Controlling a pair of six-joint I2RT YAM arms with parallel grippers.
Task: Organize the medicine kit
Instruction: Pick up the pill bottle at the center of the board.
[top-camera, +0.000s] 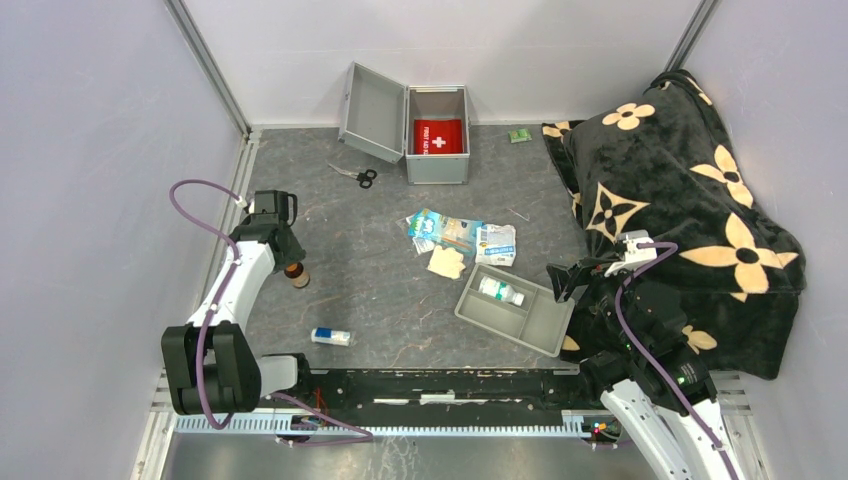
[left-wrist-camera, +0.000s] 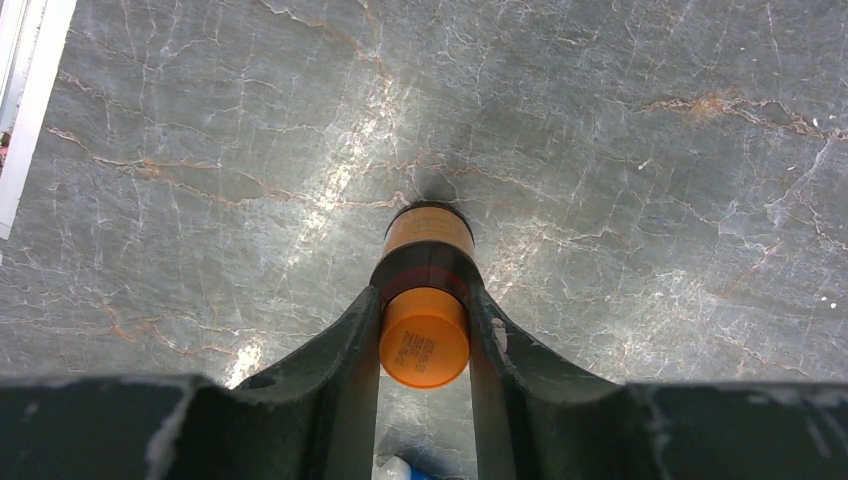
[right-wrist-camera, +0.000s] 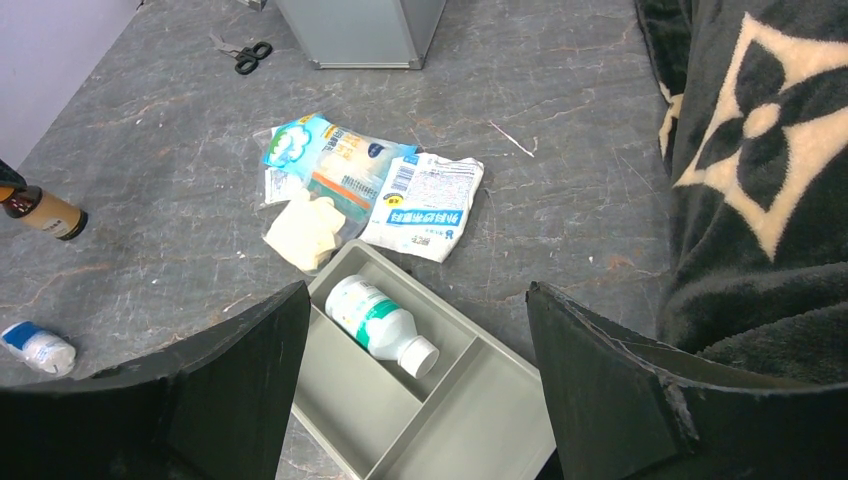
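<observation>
Medicine kit, a boxy silver-grey metal case (top-camera: 438, 167), stands with its hinged lid swung open far ahead of both hands, at the back of the dark marbled desk (top-camera: 390, 300); a flat red pouch with a white cross (top-camera: 438, 136) lies inside it.

The left hand (left-wrist-camera: 425, 300) is clamped on a small amber glass bottle with an orange cap (left-wrist-camera: 428, 240), one finger on each side just under the cap. The bottle is upright, and whether its base touches the desk cannot be told. The right hand (right-wrist-camera: 415, 330) is spread wide and grips nothing; just below and to the left of it sits a shallow grey divided plastic tray (right-wrist-camera: 470, 420) holding a white bottle with a green label (right-wrist-camera: 375, 320).

The step in hand looks like collecting the amber bottle. The next move probably calls for a firm grip and a carry ahead and to the left hand's right, toward the tray or the case, passing over the loose packets (top-camera: 445, 232) between.
</observation>
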